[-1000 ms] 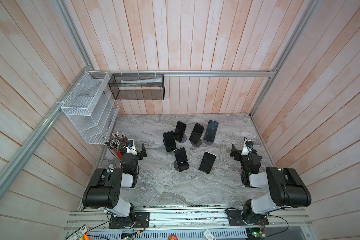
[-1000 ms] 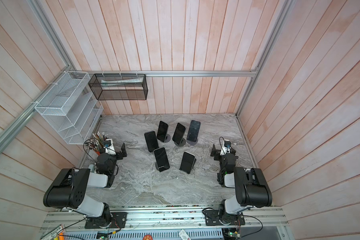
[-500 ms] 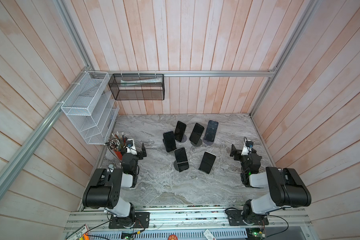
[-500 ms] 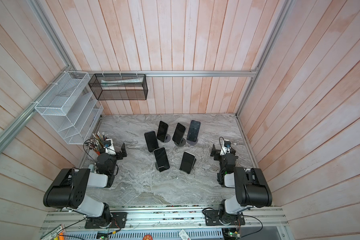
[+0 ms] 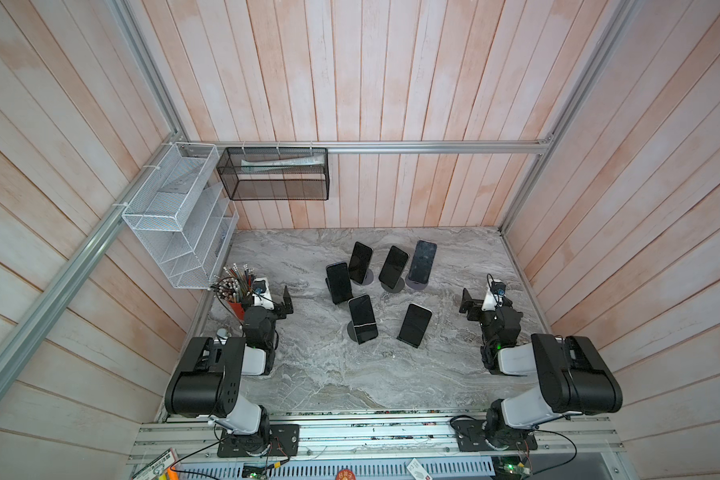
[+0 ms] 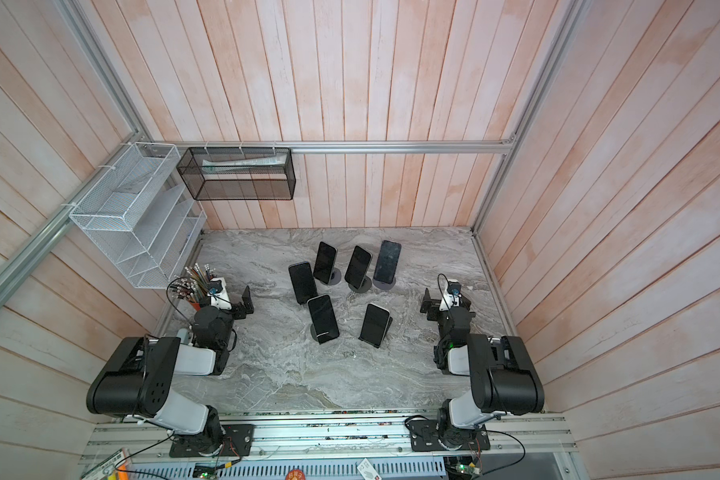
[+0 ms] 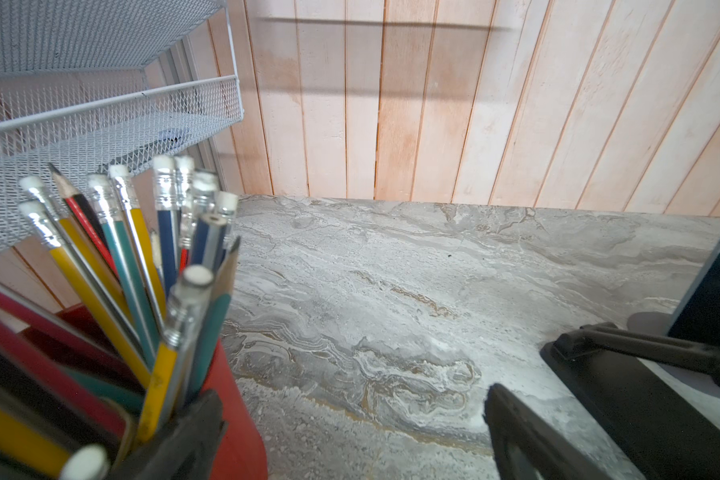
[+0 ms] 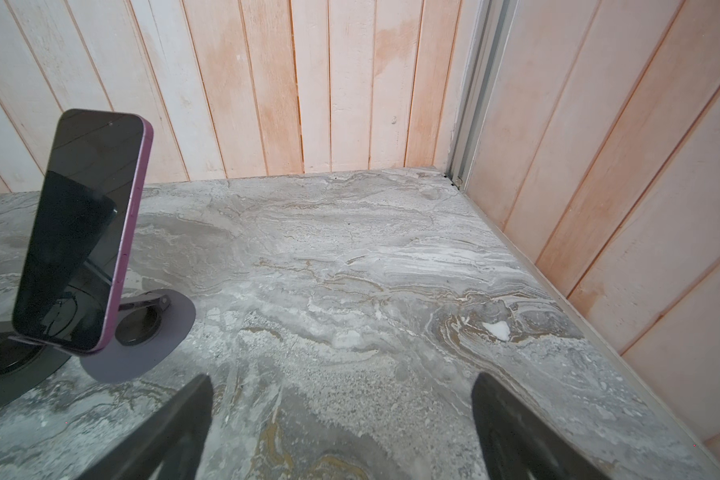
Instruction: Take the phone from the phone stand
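Frankly, my left gripper point(image 5: 287, 301) and right gripper point(image 5: 466, 302) gape empty; reaching carelessly among close-set phones point(image 5: 362, 318) mid-desk point(image 5: 316, 374) could topple neighbours

in the left wrist view a dark phone point(image 7: 718, 291) is cut off by the edge, nearest pencils point(image 7: 17, 432) blurred.

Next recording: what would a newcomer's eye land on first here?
Six dark phones propped on stands cluster in the middle of the marble table. The left gripper and right gripper sit open at either side, holding nothing. A red cup bristling with pencils stands beside the left one.
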`<control>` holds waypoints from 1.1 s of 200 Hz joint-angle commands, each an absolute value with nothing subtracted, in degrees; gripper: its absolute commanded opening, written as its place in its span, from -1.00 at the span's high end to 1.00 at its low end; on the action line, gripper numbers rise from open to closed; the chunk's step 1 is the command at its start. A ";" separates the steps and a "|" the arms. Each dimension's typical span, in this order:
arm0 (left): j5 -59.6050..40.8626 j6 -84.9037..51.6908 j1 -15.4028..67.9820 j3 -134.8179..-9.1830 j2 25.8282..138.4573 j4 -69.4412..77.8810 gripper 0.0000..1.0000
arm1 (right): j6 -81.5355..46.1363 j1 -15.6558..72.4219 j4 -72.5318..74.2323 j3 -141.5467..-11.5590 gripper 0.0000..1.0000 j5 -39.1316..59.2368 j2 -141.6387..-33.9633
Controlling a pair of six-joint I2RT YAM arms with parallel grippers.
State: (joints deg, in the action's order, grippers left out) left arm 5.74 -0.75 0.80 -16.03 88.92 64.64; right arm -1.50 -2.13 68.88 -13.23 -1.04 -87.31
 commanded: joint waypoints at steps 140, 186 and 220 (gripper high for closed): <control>5.62 -1.32 0.40 -16.29 88.38 64.27 -1.00 | -1.32 -1.85 68.25 -14.32 -0.95 -2.17 -87.11; 6.49 0.65 1.89 -16.29 84.99 62.31 -1.00 | -1.43 -1.85 68.14 -14.41 -0.95 -2.11 -87.10; 7.37 3.34 4.13 -20.43 74.17 47.35 -1.00 | -4.12 -1.93 57.04 -19.76 -0.95 -8.88 -82.48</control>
